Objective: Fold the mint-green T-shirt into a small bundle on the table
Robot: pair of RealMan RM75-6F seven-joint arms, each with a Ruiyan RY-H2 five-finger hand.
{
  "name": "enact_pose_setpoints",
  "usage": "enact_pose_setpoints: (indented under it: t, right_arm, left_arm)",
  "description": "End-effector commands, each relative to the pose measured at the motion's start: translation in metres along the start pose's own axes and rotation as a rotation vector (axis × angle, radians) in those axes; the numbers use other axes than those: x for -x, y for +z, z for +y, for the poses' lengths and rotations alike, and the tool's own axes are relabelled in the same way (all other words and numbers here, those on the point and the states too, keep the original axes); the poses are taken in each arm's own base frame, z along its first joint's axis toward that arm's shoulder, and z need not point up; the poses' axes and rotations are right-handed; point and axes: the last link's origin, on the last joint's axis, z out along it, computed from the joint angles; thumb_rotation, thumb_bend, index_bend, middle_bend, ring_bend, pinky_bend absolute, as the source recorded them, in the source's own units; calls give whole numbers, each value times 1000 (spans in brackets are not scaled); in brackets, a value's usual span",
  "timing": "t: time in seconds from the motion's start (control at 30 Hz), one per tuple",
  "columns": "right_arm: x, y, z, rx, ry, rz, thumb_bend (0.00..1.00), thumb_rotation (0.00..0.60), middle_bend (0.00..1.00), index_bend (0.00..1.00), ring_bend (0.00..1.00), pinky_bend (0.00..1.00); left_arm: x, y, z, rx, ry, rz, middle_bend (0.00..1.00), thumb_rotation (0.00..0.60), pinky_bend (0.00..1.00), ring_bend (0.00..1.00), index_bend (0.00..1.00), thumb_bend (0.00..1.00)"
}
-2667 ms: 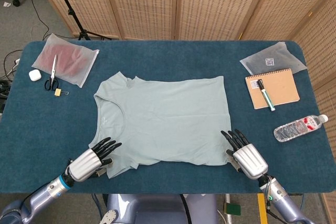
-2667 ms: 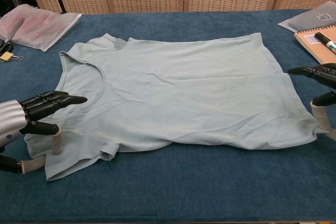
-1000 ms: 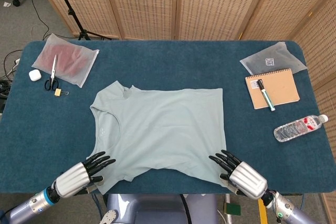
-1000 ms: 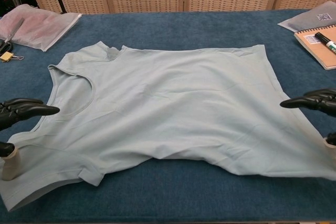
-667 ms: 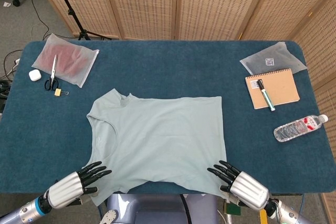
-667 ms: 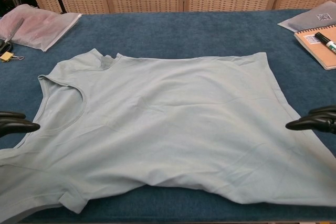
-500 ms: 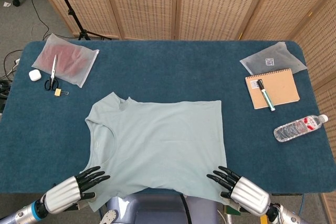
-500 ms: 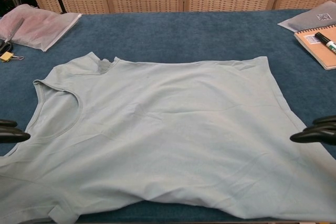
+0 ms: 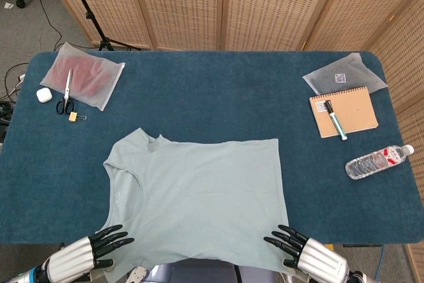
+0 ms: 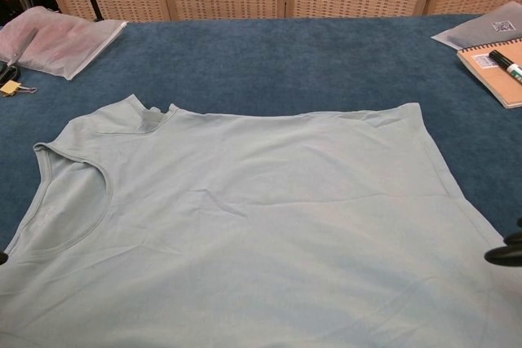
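The mint-green T-shirt is spread flat at the table's near edge. Its near corners are held by the left hand and right hand.

text: none legible | pouch label — too small | bottle label — blurred

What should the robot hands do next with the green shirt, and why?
Probably lift the T-shirt's near edge and carry it toward the far edge. It lies flat, unfolded, overhanging the table's near edge, with the left hand and right hand at its corners.
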Motion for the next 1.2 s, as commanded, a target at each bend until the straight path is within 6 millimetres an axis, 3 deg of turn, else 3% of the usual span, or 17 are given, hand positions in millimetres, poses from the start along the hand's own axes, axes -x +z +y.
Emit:
enact_pose_setpoints:
  t: [0.03, 0.33, 0.53, 0.73, 1.2]
  right_arm:
    - [0, -3, -2, -6, 3, 0, 672, 600, 49, 679, 0, 42]
    - [2, -5, -4, -8, 3, 0, 672, 600, 49, 681, 0, 42]
    - [0, 2, 6, 34, 12, 9, 672, 600, 49, 681, 0, 42]
    - [-19, 18, 31, 127, 62, 81, 672, 600, 49, 681, 0, 42]
    - [-79, 69, 97, 310, 147, 209, 672, 600, 49, 681, 0, 42]
  left_arm:
    - [1, -3, 2, 4, -7, -4, 0, 600, 0, 0, 714, 510]
    - [1, -5, 3, 7, -15, -4, 0, 600, 0, 0, 715, 510]
    - [-4, 5, -5, -19, -3, 47, 0, 600, 0, 0, 717, 512]
    - [-22, 25, -28, -100, 5, 119, 0, 600, 0, 0, 722, 517]
    - [-87, 84, -78, -295, 26, 210, 0, 600, 0, 0, 722, 565]
